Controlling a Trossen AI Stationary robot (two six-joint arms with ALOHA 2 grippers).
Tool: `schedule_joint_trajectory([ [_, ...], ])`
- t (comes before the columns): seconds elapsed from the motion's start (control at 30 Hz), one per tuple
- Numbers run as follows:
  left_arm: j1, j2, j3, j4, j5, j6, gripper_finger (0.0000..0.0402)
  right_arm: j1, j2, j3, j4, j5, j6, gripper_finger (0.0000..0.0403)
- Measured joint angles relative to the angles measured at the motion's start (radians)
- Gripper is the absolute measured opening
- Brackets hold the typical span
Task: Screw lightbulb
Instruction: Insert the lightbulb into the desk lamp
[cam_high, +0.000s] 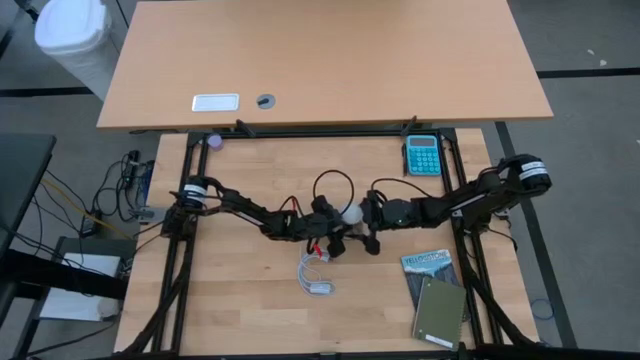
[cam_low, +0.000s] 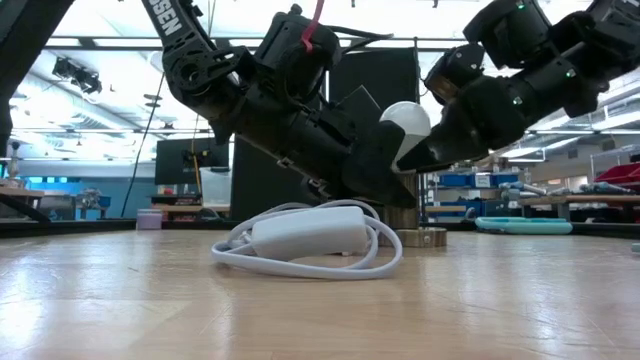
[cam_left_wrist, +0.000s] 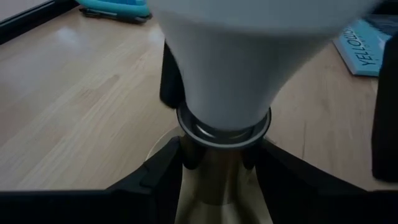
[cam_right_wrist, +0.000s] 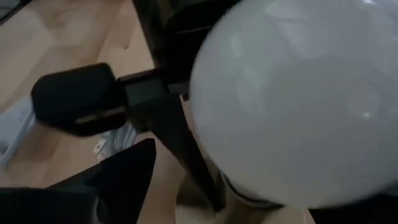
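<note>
The white lightbulb (cam_low: 405, 120) stands with its neck in the collar (cam_left_wrist: 224, 134) of a brass-coloured socket (cam_low: 415, 236), whose base disc rests on the table's middle. My left gripper (cam_high: 332, 226) reaches in from the table's left and is shut on the socket below the bulb. My right gripper (cam_high: 370, 222) comes from the right and is open about the bulb's globe (cam_right_wrist: 298, 99). One of its fingers (cam_right_wrist: 124, 177) stands clear of the globe. The other is hidden behind the globe, so I cannot tell whether it touches. My left gripper pinches the socket's brass stem (cam_left_wrist: 217, 186) between its two fingers (cam_left_wrist: 155, 183), just under the collar that takes the bulb's neck. The fingers come slanting down from the table's left. The socket stands upright with its base disc on the table.
The socket's white cord with its switch (cam_high: 315, 276) lies coiled just near of the grippers. A blue calculator (cam_high: 422, 155) is at the far right. A book (cam_high: 428, 262) and a green notebook (cam_high: 438, 312) lie at the near right.
</note>
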Motion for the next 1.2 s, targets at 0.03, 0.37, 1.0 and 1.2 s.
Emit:
schedule_joint_trajectory([
  [0.03, 0.0, 0.0, 0.0, 0.0, 0.006, 0.004, 0.0188, -0.001, -0.015, 0.0, -0.021, -0.002, -0.009, 0.0362],
  [0.37, 0.001, -0.002, 0.0, 0.005, 0.096, 0.055, 0.0188, -0.062, -0.121, -0.002, -0.179, -0.124, -0.082, 0.0353],
  [1.0, 0.041, -0.002, 0.0, 0.005, 0.431, 0.198, 0.0188, -0.187, -0.125, -0.035, -0.057, -0.553, -0.251, 0.0346],
  [1.2, 0.051, -0.002, -0.002, 0.019, 0.436, 0.21, 0.0188, -0.187, -0.125, -0.127, 0.078, -0.538, -0.21, 0.0346],
])
